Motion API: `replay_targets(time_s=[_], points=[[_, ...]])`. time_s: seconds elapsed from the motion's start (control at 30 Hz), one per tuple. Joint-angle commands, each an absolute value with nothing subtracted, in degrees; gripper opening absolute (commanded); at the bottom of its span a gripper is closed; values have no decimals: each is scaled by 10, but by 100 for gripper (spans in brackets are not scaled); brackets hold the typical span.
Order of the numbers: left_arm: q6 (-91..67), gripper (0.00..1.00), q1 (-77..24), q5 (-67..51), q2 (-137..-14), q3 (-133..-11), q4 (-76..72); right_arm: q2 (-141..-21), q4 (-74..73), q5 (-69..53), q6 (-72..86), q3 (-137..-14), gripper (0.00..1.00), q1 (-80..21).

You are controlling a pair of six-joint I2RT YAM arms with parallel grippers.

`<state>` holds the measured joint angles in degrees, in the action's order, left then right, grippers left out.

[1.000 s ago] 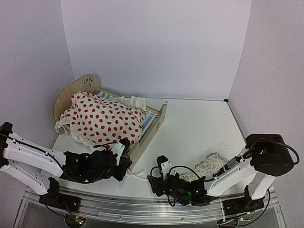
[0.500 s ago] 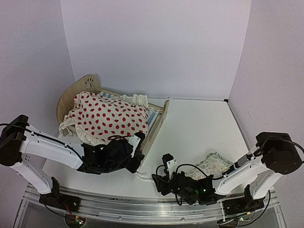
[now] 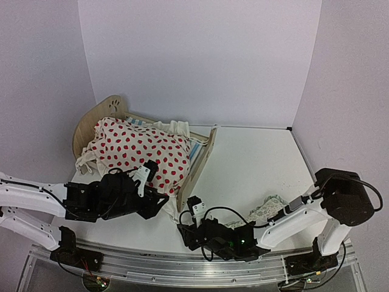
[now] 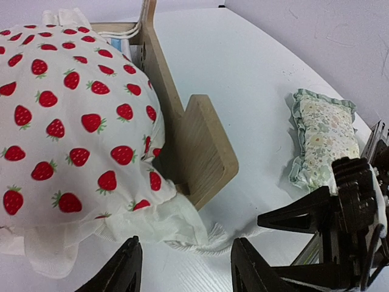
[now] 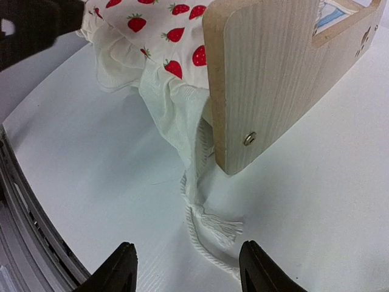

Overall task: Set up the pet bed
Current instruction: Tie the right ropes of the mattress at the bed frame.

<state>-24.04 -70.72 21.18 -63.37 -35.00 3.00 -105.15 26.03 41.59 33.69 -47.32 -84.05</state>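
While the pet bed point(image 3: 100, 115) lay at the left rear, its long axis running back-left to front-right, both grippers sat just off its footboard point(image 5: 273, 73) corner. The left gripper point(image 4: 185, 267) faced the strawberry cushion point(image 4: 67, 109) overhanging that corner, fingers spread and empty. The right gripper point(image 5: 188, 267), nearer the wood, was likewise spread, with the tassel cord point(image 5: 213, 230) just ahead, untouched.

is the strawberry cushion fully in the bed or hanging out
Hanging out: the strawberry cushion overflows the pet bed, its frill and cord on the table beside the footboard.
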Motion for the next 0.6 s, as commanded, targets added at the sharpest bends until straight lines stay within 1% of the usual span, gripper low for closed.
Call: replay_targets(time_s=[0.0, 0.2, 0.4, 0.57], points=[[-276, 52, -707, 220, -565, -309, 76, -1081, 192, 395, 384, -515, 58, -806], [-288, 51, -708, 203, -534, -286, 97, -1111, 164, 312, 396, -542, 56, -771], [-287, 50, -708, 189, -548, -286, 100, -1139, 153, 231, 384, -563, 54, -749], [-287, 50, -708, 189, -560, -285, 94, -1148, 150, 191, 384, -565, 52, -737]])
